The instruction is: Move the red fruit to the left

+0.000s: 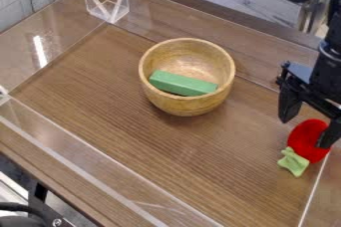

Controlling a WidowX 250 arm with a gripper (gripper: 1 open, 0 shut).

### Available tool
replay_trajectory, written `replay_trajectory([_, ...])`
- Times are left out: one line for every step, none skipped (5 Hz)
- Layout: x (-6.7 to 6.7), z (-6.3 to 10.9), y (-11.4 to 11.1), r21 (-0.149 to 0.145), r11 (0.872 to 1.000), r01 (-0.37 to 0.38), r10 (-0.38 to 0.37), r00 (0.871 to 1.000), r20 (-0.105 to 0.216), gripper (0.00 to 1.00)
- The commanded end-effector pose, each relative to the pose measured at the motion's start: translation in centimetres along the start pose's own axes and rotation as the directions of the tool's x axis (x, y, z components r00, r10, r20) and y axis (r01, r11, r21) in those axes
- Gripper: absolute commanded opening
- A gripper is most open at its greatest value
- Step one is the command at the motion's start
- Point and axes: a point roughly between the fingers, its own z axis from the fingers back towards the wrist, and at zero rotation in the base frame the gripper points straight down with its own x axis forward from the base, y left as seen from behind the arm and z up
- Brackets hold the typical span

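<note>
- 1 wooden bowl (pixel 186 75) is seen near the middle of the wooden table (pixel 120 141), well apart from the red fruit (pixel 310 138).
- 1 flat green rectangular block (pixel 181 83) is held in that bowl, lying tilted against its inner wall.
- Clear plastic walls (pixel 54 131) are set around the table's edge; a small clear stand (pixel 107 5) is placed at the far left corner.
- The red fruit is found at the right edge, its light green leafy top (pixel 294 161) pointed toward the camera.
- The black gripper (pixel 308 109) is positioned directly above the fruit, jaws spread wide, nothing grasped.
</note>
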Motion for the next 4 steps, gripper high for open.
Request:
replay_trajectory([1.6,4.8,-0.2,0.005,0.998,0.058,-0.058,0.992,0.116,1.00])
replay_trajectory([2.2,4.1,0.7,0.004,1.000,0.030,-0.030,0.992,0.120,1.00])
replay_trajectory([2.7,2.9,1.5,0.001,1.000,-0.006,0.005,0.994,0.109,1.00])
replay_trajectory([2.7,1.6,1.1,-0.002,1.000,-0.031,0.031,0.995,0.097,1.00])
